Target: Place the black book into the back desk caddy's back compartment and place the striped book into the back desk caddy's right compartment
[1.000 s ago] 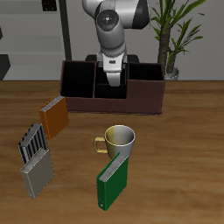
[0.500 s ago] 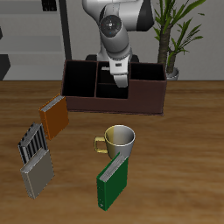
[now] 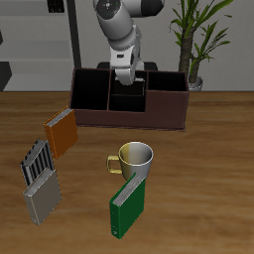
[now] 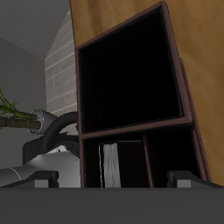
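Black book [image 4: 111,164] stands in the back compartment [image 4: 115,163], fingers [image 3: 128,77] above, empty.

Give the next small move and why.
Probably raise the end effector clear of the back desk caddy and head for the striped book: the black book already stands in a slot, the jaws are apart and empty, the striped book lies on the table.
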Available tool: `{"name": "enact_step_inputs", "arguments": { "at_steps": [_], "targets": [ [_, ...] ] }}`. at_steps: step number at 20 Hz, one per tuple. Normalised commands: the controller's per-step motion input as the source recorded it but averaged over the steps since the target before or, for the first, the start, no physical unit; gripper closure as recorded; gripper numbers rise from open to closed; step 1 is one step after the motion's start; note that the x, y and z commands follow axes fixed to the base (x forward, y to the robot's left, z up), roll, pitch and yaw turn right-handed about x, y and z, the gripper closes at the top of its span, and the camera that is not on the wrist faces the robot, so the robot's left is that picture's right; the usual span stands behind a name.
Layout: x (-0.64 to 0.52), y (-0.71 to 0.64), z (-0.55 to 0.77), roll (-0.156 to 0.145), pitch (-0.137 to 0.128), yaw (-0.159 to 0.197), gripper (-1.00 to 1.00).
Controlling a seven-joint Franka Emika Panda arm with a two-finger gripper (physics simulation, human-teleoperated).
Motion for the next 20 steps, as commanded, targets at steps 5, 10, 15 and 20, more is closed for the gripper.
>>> {"name": "enact_step_inputs", "arguments": {
  "at_steps": [5,10,15,20],
  "targets": [
    [0.21,-0.27,0.55,-0.045,-0.134,-0.236,-1.0],
    [0.27,-0.46,0.43,-0.069,-0.124,-0.244,-1.0],
    [0.32,-0.48,0.11,-0.097,-0.089,-0.288,-1.0],
    [0.06,-0.3,0.17,-0.04,-0.099,-0.34,-1.0]
  ]
}}
